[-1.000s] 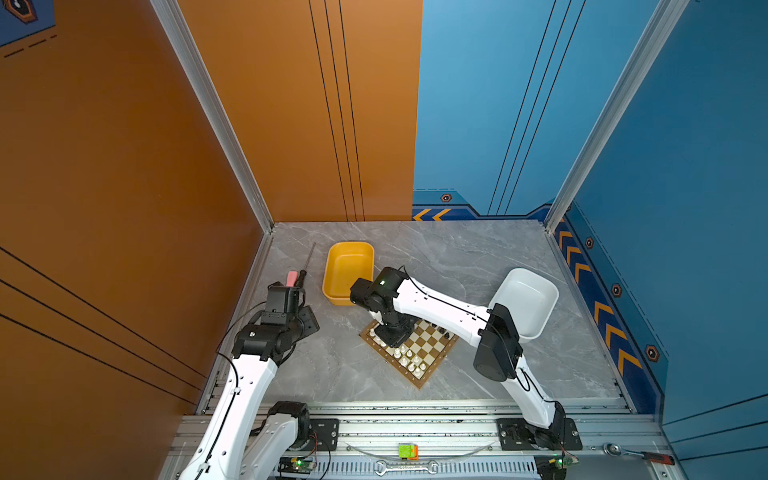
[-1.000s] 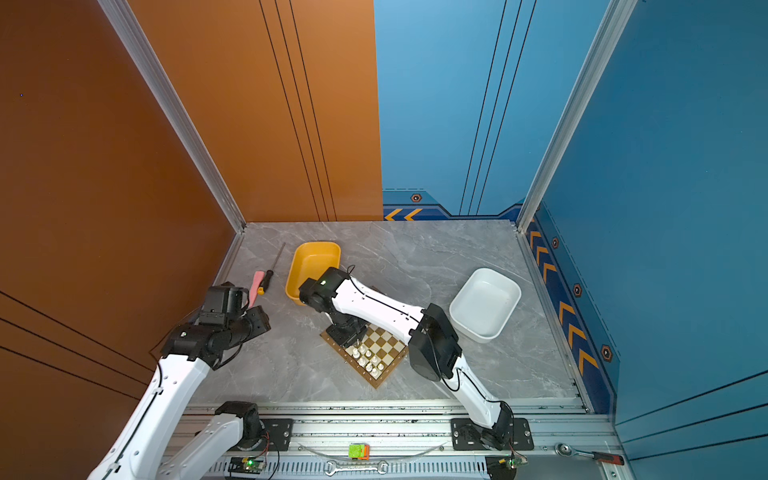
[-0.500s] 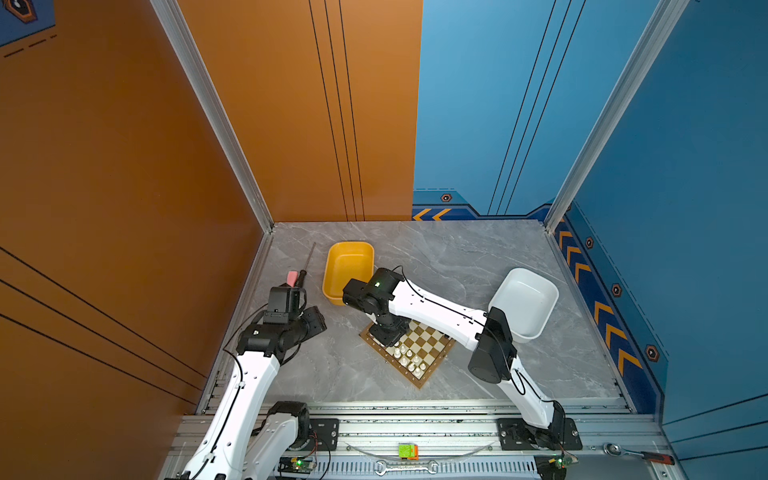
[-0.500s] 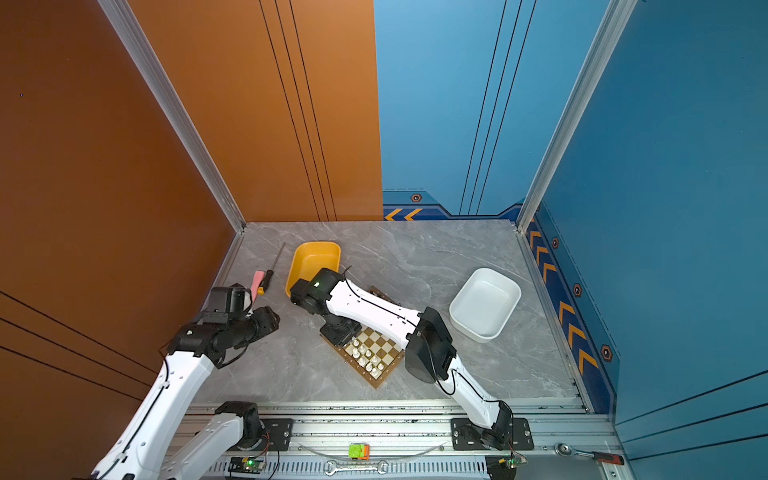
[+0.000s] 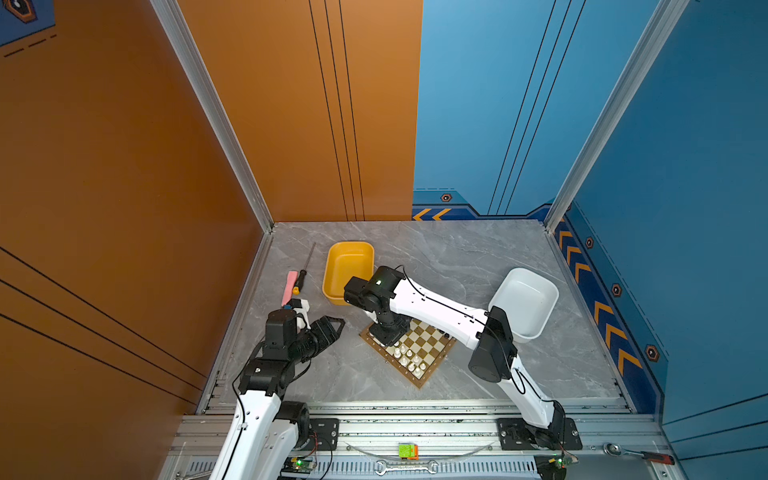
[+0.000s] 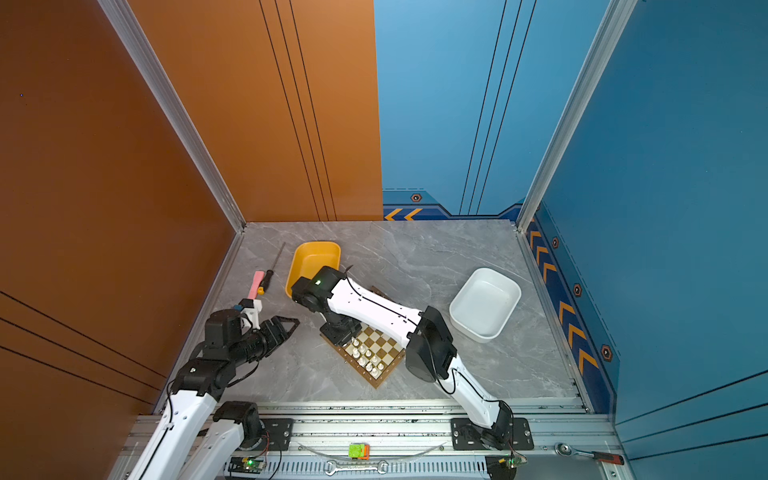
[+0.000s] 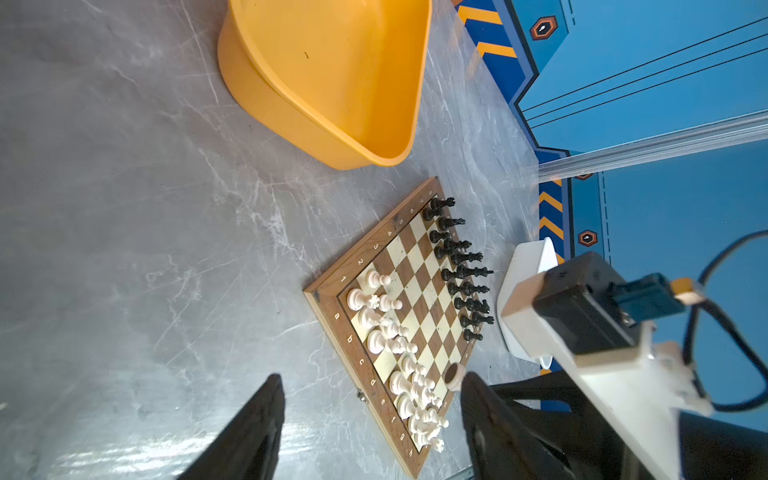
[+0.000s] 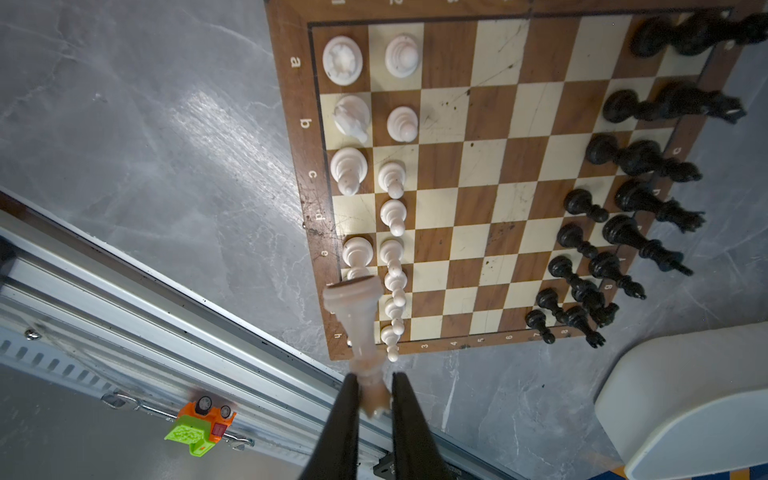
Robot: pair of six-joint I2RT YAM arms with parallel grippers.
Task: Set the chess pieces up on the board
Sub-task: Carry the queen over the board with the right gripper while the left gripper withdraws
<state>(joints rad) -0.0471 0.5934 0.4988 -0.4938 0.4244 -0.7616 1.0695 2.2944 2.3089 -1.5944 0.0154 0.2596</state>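
Yellow tray (image 5: 348, 268), white tray (image 5: 524, 300), screwdriver (image 5: 301, 277), wrench (image 5: 405, 468)

chess pieces (image 5: 409, 359) on board (image 5: 432, 351) | left tray (image 5: 347, 268) behind-left | right tray (image 5: 525, 299) right

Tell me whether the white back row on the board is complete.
No, the back-row square beside the letter d is bare, and the right gripper holds a white piece.

One board (image 5: 432, 347), one yellow tray (image 5: 347, 270), one white tray (image 5: 523, 299). Eight white pawns (image 8: 392, 216), one white piece (image 8: 357, 316) aloft. Black pieces (image 8: 636, 232) overlap: uncounted.
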